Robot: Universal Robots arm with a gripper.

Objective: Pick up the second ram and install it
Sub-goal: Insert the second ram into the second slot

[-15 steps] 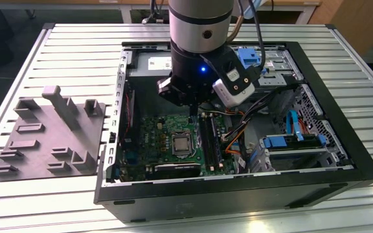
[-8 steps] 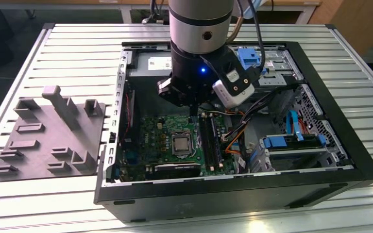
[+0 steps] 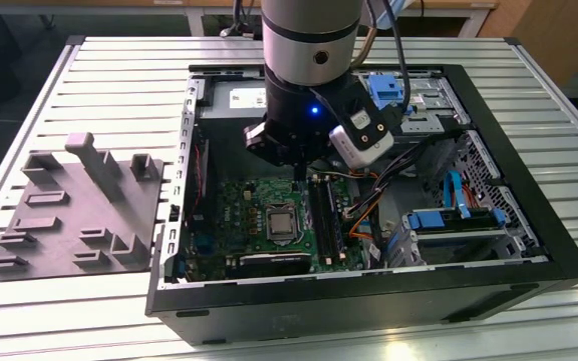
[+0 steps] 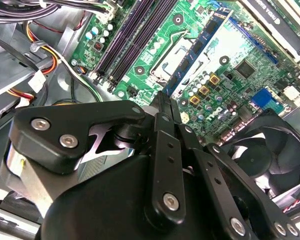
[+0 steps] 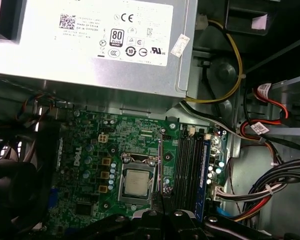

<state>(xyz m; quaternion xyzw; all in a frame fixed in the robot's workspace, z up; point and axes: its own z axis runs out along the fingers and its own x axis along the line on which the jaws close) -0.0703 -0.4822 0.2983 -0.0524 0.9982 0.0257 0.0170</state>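
**Ram gripped over the motherboard**

In the second wrist view the gripper (image 4: pixel 165 102) is clamped on the second ram (image 4: pixel 202 52). The stick runs toward the frame's upper right above the motherboard (image 4: pixel 240 65) (just beside the processor socket (image 4: pixel 172 52)). In the exterior view the open computer case (image 3: pixel 530 248) sits mid-frame on the bench (image 3: pixel 118 68), with the grey holder tray (image 3: pixel 78 210) at left.

A robotics lab: a slatted metal worktop (image 3: pixel 118 83) carries an open computer case (image 3: pixel 369 301) beside a grey fixture tray (image 3: pixel 68 242).
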